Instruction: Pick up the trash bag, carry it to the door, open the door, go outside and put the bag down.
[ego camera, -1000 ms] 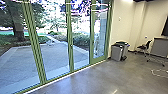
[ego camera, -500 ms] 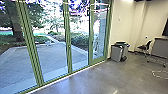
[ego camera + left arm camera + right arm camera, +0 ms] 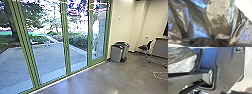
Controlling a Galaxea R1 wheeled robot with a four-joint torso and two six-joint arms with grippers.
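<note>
In the left wrist view the trash bag [image 3: 218, 23], dark, shiny and crumpled, is very close. Its folds draw together in a bunch at my left gripper [image 3: 211, 39], which is shut on it. The right wrist view has part of the bag [image 3: 181, 55] beside the robot's dark plate, with a clear crinkled portion below the darker plastic. How my right gripper stands cannot be made out. Glass doors with green frames [image 3: 65, 37] stand ahead and to the left in the head view, shut as far as can be seen.
Two grey bins [image 3: 116, 53] stand by the wall at the right end of the glass. Farther right are a dark chair [image 3: 145, 47], a grey cabinet [image 3: 161, 48] and a white cable [image 3: 160, 75] on the floor. Outside lies a paved yard [image 3: 50, 58] with trees and shrubs.
The head camera has moved slightly, with the left and middle door frames now farther left in its view. No door has visibly opened.
</note>
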